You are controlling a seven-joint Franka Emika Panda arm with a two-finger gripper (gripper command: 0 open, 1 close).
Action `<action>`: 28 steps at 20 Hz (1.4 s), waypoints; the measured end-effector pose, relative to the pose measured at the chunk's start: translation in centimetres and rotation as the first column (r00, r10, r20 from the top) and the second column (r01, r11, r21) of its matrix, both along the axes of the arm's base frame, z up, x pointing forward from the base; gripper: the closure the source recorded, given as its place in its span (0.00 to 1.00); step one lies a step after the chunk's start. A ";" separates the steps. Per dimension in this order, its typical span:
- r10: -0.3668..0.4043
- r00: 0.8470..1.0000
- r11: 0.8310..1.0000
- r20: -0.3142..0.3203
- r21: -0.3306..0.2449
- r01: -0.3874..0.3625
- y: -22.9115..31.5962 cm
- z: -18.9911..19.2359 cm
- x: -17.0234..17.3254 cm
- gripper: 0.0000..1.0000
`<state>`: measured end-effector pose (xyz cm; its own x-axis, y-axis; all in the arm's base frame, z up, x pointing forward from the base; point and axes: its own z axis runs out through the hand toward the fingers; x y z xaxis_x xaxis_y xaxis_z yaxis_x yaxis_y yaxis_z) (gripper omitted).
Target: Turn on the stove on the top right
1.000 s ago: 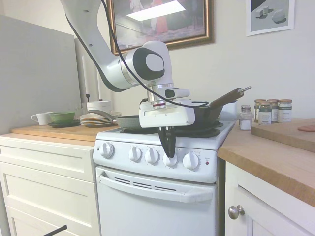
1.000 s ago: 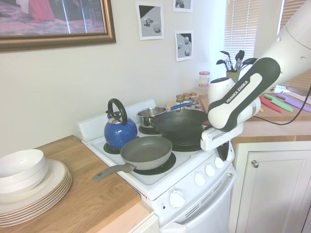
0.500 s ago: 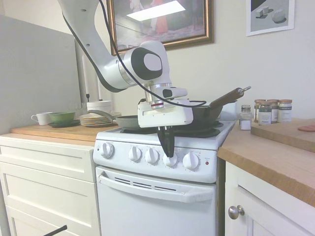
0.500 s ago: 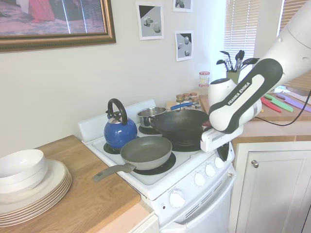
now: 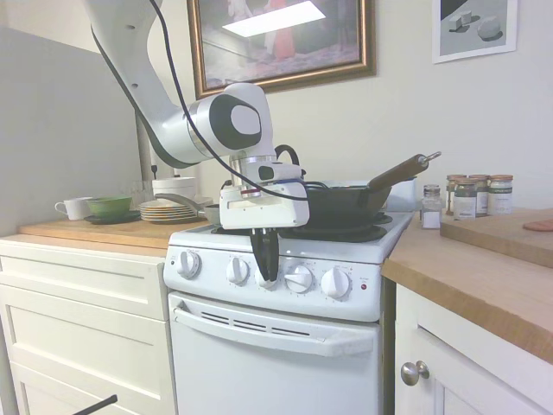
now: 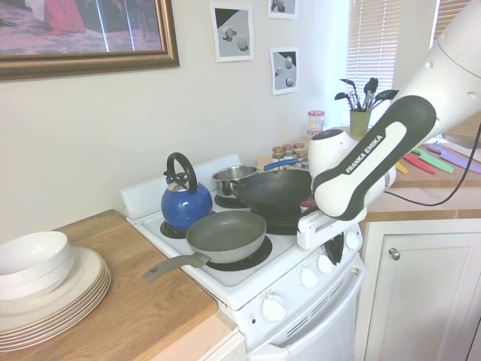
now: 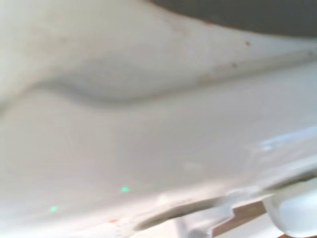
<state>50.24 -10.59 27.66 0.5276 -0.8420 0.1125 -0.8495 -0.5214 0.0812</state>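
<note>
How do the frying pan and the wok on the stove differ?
The frying pan is grey and shallow; the wok is black, deeper and wider. The frying pan sits on the front burner beside the blue kettle; the wok sits further along the stove, nearest the gripper. Both stand upright and look empty.

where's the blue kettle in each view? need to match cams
First exterior view: not visible, hidden behind the arm and pans.
Second exterior view: blue kettle on the stove's back burner, left of centre, behind the grey frying pan.
Wrist view: not in it; mostly blurred white surface.
Shared landmark: the black wok.
</note>
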 end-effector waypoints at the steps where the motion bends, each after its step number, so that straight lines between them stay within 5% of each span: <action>1: -0.004 1.000 1.000 0.002 0.001 0.004 -0.1 0.0 0.0 1.00; 28: -0.039 0.998 0.999 0.048 0.019 0.038 -1.5 0.9 -0.5 1.00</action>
